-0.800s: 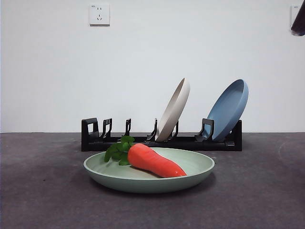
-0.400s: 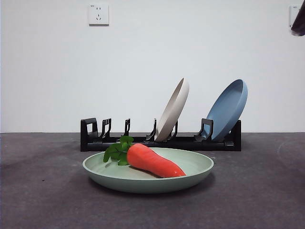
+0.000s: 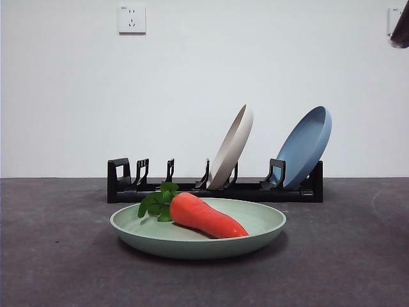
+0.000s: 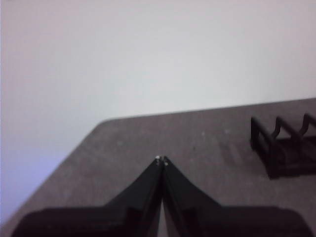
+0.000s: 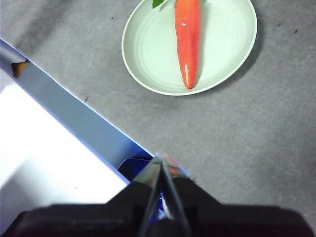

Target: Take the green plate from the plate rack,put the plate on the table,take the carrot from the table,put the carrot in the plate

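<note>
The green plate [image 3: 255,227] lies flat on the table [image 3: 57,256] in front of the plate rack [image 3: 128,182]. The carrot [image 3: 204,215] lies in the plate, leaves pointing left in the front view. The right wrist view shows the plate [image 5: 222,54] and carrot [image 5: 188,37] from above. My right gripper [image 5: 161,159] is shut and empty, high above the table near its edge; it shows as a black tip [image 3: 401,29] at the top right corner. My left gripper [image 4: 161,161] is shut and empty, off to the rack's end [image 4: 281,148].
A beige plate [image 3: 231,147] and a blue plate [image 3: 307,147] lean in the rack's right slots. A wall socket [image 3: 131,19] is on the white wall. The table's edge [image 5: 74,113] runs diagonally below the right gripper.
</note>
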### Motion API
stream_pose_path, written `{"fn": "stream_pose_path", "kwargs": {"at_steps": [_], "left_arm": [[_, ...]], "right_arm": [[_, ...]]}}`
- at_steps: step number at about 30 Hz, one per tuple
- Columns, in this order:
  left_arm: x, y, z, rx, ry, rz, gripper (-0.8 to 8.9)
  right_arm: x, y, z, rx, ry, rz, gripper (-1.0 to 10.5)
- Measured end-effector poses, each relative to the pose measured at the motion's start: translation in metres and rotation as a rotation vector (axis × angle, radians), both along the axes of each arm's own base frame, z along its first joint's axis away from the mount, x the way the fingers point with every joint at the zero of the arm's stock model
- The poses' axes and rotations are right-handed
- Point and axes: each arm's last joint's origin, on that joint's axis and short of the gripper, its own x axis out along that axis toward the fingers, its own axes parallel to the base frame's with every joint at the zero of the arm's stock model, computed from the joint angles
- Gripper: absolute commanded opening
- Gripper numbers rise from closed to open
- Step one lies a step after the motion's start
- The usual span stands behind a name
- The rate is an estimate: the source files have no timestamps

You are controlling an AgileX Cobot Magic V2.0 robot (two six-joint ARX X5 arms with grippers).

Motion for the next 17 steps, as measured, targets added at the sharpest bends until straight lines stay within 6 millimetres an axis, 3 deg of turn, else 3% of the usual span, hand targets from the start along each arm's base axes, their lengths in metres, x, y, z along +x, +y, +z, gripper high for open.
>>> {"fn": "stream_pose_path", "kwargs": {"at_steps": [7, 17], "left_arm": [[0.002, 0.001, -0.04, -0.1, 0.075, 0.004, -0.03], [0.0, 0.0, -0.055, -0.173, 0.196, -0.018, -0.03]], "right_arm": [[0.0, 0.0, 0.0, 0.0, 0.0, 0.0, 0.0], [0.0, 0.0, 0.0, 0.0, 0.0, 0.0, 0.0]]}}
